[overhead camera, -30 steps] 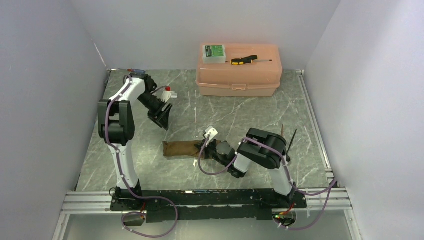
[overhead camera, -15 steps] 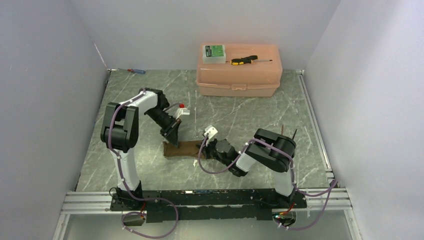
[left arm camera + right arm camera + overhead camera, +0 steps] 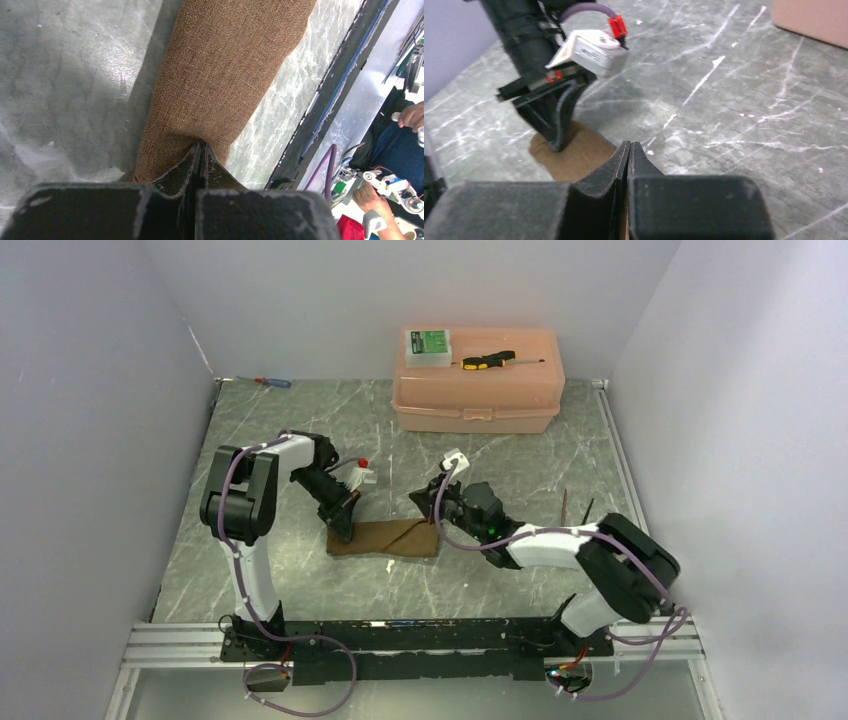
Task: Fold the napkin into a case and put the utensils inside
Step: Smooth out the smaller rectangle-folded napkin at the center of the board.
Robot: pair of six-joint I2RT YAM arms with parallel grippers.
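The napkin (image 3: 390,538) lies in the middle of the table as a narrow brown rectangle with a diagonal fold line; it crosses the middle of the left wrist view (image 3: 225,65). My left gripper (image 3: 343,530) is shut, and its tips (image 3: 201,145) press down on the napkin's left end. My right gripper (image 3: 432,510) is shut and sits over the napkin's far right corner, with nothing seen in its grip (image 3: 629,144). The right wrist view shows the brown cloth (image 3: 579,155) below and the left fingers (image 3: 556,135) standing on it. Two thin dark utensils (image 3: 565,504) lie apart on the table at the right.
A pink plastic box (image 3: 478,390) stands at the back, with a yellow-and-black screwdriver (image 3: 488,361) and a small green-and-white case (image 3: 428,344) on its lid. A blue-and-red screwdriver (image 3: 272,382) lies at the back left corner. Grey walls close in left, right and behind.
My left arm swung down from the back left onto the napkin's left end and shut. My right gripper moved back off the right end, and the napkin now lies flatter.
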